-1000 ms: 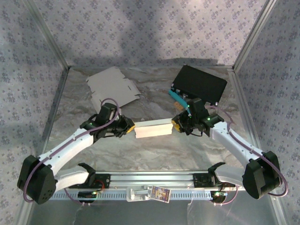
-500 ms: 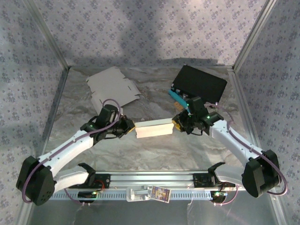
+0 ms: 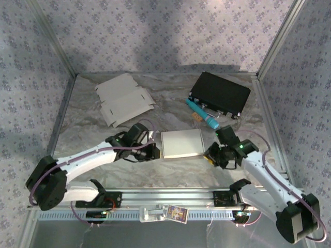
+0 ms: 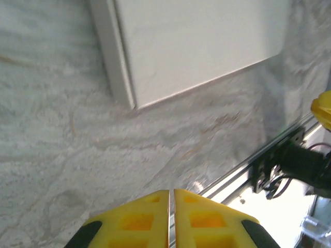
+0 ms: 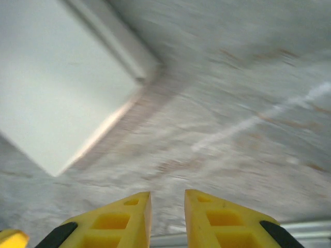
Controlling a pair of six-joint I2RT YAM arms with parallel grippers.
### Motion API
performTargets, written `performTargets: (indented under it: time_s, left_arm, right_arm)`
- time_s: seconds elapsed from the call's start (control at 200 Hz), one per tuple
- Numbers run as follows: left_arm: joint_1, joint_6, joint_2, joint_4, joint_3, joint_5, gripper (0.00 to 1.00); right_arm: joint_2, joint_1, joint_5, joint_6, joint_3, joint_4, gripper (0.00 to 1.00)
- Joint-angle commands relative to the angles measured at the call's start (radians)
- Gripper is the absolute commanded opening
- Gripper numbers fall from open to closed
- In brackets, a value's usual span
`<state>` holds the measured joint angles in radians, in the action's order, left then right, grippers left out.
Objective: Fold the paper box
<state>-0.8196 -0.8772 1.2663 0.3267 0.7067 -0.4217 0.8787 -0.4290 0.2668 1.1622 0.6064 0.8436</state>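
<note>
**A:** Where does the paper box (image 3: pixel 181 143) sit?

**B:** Flat on the table (image 3: pixel 103 134), near the middle, lid side up and closed. It lies between the two arms. The left fingers (image 3: pixel 153 151) are just beside its left edge, close to the near corner. The right fingers (image 3: pixel 211 156) are off its near right corner, a little apart from it.

**A:** Is either one touching it?

**B:** Not that I can see. In the left wrist view the box (image 4: pixel 201 46) lies ahead of the yellow tips with bare table between. In the right wrist view it (image 5: pixel 62 98) sits up and to the left, also clear of the tips, though that picture is blurred.

**A:** And the fingers themselves?

**B:** The left pair is pressed together with only a hairline seam, holding nothing. The right pair stands a narrow slit apart, with nothing in the gap.

**A:** Any containers?

**B:** A black case (image 3: pixel 220 94) at the far right, lid down, so I cannot tell what is in it. A teal pen-like thing (image 3: pixel 202 114) lies on the table just in front of it. The paper box is closed too, its inside hidden.

**A:** Anything else?

**B:** An unfolded cardboard blank (image 3: pixel 124 99) lies flat at the far left, well apart from the box.
</note>
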Motion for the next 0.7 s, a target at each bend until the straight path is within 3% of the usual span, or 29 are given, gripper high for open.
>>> performTargets:
  time_s: [0.0,0.185,0.26,0.45,0.695]
  left_arm:
    - [-0.005,0.031,0.015,0.027,0.000,-0.039,0.11]
    - [0.065,-0.094,0.022,0.056,0.092,0.075,0.29]
    - [0.101,-0.145,0.067,0.020,0.116,0.111,0.40]
    - [0.124,-0.070,0.297,-0.002,0.242,0.080,0.41]
    - [0.107,-0.029,0.449,0.008,0.326,0.051,0.40]
  right_arm:
    - [-0.078,0.027,0.034,0.027,-0.056,0.090,0.25]
    - [-0.060,0.045,-0.007,0.000,-0.016,0.034,0.27]
    - [-0.005,0.047,-0.024,-0.047,0.037,0.047,0.28]
    - [0.117,0.060,-0.029,-0.183,0.199,0.074,0.33]
    - [0.185,0.153,0.028,-0.281,0.336,0.115,0.37]
